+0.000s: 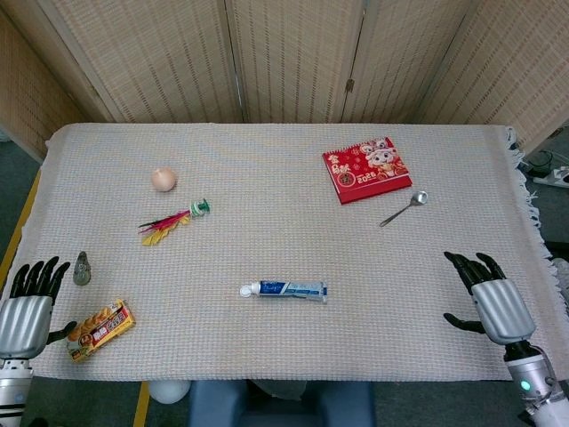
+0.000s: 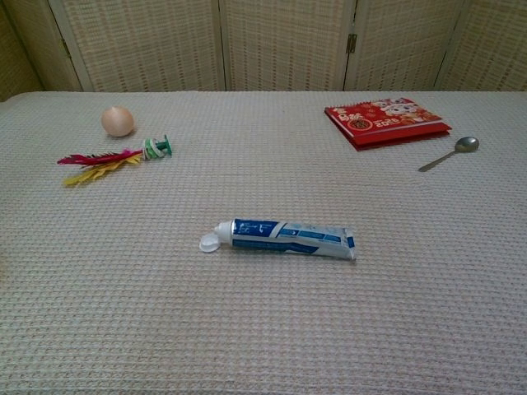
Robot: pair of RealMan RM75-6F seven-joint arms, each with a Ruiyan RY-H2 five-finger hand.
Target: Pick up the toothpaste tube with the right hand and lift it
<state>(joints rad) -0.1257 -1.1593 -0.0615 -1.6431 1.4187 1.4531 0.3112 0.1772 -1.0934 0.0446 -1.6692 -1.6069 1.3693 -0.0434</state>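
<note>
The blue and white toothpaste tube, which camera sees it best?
The chest view shows the blue and white toothpaste tube best: it looks big and close there, with its white cap at the left end plain to see. The head view shows the whole tube too, but small, from above.

Two five-fingered hands, seen only in the head view, at roughly 4 and 8 o'clock of that frame. Right hand: smooth silver-grey metallic shell over the back, rounded and slightly glossy; slim black fingers with segmented, glossy links; separate black thumb out to the side. Below it a narrower grey wrist section with a small glowing cyan-green light, then a paler arm segment. Left hand: same build, silver shell, black segmented fingers, black thumb, with a grey ribbed wrist at the picture's bottom edge.
</note>
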